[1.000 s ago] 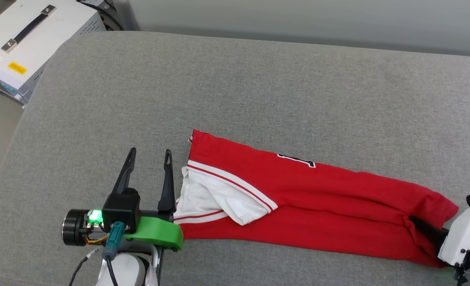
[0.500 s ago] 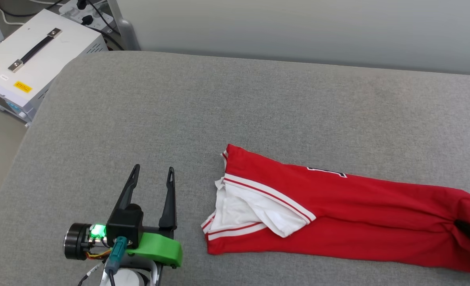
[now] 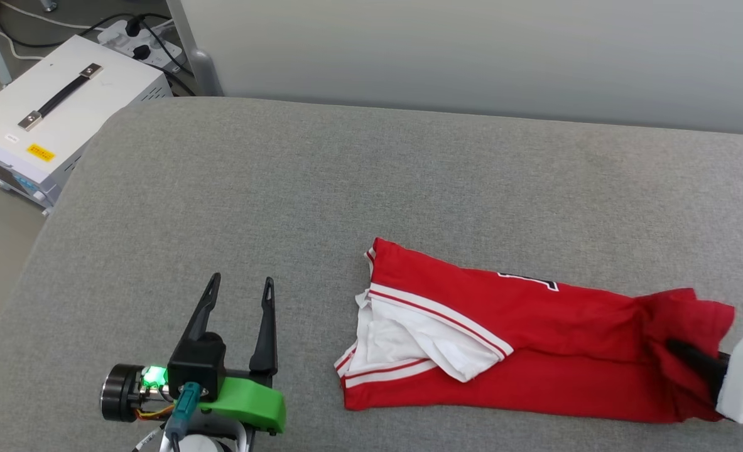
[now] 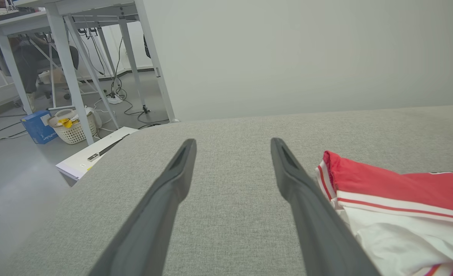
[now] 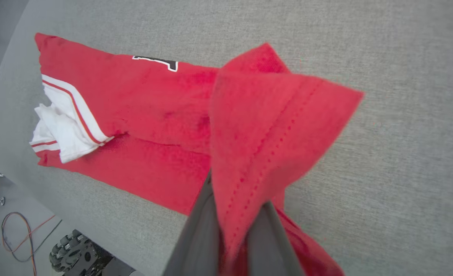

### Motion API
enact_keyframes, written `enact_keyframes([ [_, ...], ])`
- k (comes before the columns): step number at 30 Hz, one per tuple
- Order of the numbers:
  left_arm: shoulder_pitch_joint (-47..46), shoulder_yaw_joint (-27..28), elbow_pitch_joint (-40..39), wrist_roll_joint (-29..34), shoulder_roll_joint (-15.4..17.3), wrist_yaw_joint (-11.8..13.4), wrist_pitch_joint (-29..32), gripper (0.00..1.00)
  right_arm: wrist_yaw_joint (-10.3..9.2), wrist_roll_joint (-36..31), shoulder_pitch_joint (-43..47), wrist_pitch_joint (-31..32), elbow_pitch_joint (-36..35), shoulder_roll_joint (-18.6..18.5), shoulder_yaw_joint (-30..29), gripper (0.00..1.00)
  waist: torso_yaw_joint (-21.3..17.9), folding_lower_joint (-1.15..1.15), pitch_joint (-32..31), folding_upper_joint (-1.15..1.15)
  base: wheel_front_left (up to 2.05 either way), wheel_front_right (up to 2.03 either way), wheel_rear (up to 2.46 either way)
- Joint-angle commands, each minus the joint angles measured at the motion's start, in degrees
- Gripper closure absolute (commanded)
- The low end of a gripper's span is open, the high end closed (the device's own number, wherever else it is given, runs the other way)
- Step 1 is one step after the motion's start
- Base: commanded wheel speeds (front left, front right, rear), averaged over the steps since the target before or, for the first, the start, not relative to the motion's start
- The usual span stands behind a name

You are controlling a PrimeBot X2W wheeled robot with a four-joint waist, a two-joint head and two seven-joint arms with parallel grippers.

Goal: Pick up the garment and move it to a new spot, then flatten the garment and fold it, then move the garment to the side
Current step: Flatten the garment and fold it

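Two grippers, one garment (image 3: pixel 553 376). At the lower right edge of the head view the right gripper (image 3: pixel 679 350) is cut off by the frame and its fingertips are buried in red cloth. In the right wrist view its two dark fingers are pressed together on a raised, peaked fold at the garment's hem end, where a dotted stitch line shows. The black, white-outlined lettering (image 3: pixel 528 281) is mostly folded under, with only a fragment visible at the band's upper edge. The garment lies as a long narrow band across the lower right of the head view, on a grey woven cushion (image 3: pixel 346 188). Its crumpled white sleeve (image 3: pixel 402 345), trimmed in red-and-white stripes, is at the band's left end. At lower left the left gripper (image 3: pixel 242 279) has its slim, tapered fingers spread and holds nothing — near the sleeve end but apart from it. The cloth is thin and soft.
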Motion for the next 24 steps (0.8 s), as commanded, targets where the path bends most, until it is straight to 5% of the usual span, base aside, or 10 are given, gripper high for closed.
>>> enact_keyframes([
  [1, 0.74, 0.36, 0.03, 0.78, -0.39, -0.42, -0.34, 0.00, -0.03, -0.63, -0.62, 0.62, -1.46, 1.17, 0.86, 1.00, 0.10, 0.00, 0.07, 0.36, 0.00, 0.00, 0.00],
  [11, -0.43, 1.21, 0.02, 1.51, -1.33, -1.32, -0.34, 0.00, -0.03, -7.38, -10.67, 5.76, -6.39, 8.77, 10.82, 1.00, 0.99, 0.00, 2.23, 0.36, 0.00, 0.00, 0.00],
  [24, -2.95, 1.45, 0.45, 2.13, -2.72, -2.09, -0.34, 0.00, -0.03, -11.56, -26.50, 3.73, 4.19, 19.80, 25.79, 1.00, 2.59, 0.00, 5.49, 0.36, 0.00, 0.00, 0.00],
])
